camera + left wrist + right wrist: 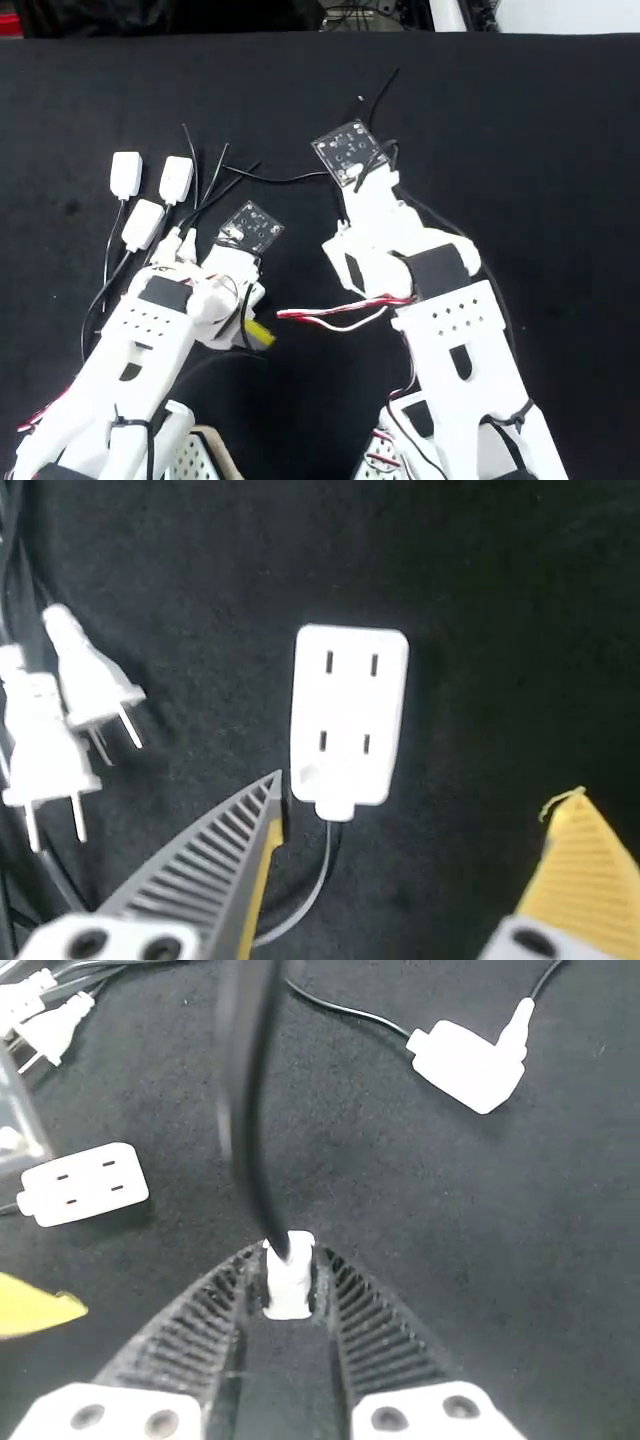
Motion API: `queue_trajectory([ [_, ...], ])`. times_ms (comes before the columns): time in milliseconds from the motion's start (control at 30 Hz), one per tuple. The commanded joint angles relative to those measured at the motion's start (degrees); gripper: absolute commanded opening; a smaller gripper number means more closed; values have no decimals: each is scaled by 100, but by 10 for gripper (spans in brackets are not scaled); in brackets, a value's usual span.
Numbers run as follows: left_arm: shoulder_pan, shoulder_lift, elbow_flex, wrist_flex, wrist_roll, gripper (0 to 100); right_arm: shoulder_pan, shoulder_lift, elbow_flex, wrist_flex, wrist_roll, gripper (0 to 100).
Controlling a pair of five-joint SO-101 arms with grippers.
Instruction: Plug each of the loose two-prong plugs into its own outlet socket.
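My right gripper (288,1265) clamps the white two-prong plug (288,1298) by its body (black cord trailing free), ready for insertion. My left gripper (420,790) hangs open beside the white rectangular outlet socket (350,715), toward the table's eight o'clock, probably to steady it.

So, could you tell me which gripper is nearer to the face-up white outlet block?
Left. The left gripper is open at the cord end of the outlet block, a fingertip beside it; the right gripper, shut on a plug, sits farther off.
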Motion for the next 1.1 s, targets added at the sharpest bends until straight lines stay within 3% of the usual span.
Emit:
queue_trajectory([
  [0,-189,-141,-558,659,53,386,-26,40,-233,-70,35,11],
  [167,-1314,-1099,-708,1240,44,322,-826,40,514,-958,18,11],
  [467,-3143,-3191,716,1231,-220,304,-1802,48,2229,-3376,-642,11],
  [700,-3354,-3675,1613,1257,-756,303,-2391,48,2659,-3938,-651,11],
  [1067,-3354,-3930,2009,1248,-1029,303,-2391,1288,2633,-4870,-642,12],
])
